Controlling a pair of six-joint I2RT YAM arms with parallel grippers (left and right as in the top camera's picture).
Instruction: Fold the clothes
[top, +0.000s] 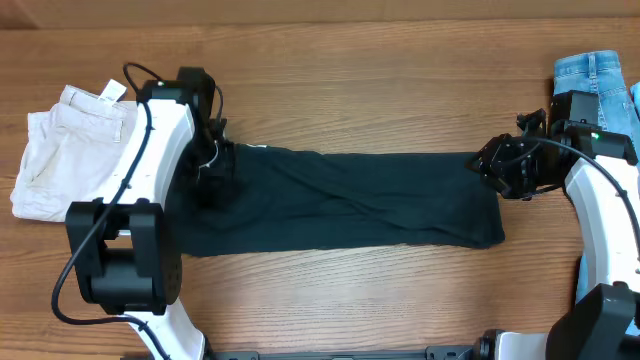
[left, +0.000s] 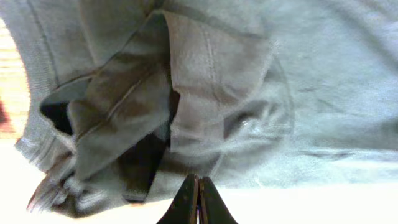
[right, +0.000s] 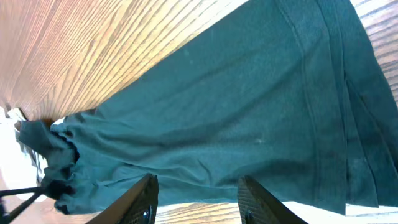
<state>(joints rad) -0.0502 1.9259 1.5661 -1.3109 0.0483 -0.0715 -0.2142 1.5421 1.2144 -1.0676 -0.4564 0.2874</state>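
Left gripper (left: 198, 186) was pinched fully closed, its tips meeting right at the crumpled end of the T-shirt (top: 350, 200); I could not tell whether any cloth was caught between them. My right gripper (right: 198, 200) hung with its jaws apart, holding nothing, over the opposite end. The shirt lay as a long dark band across the counter (top: 350, 80) between my arms. I judged it light, limp and prone to bunching, so best taken at a corner or hem, through every layer.
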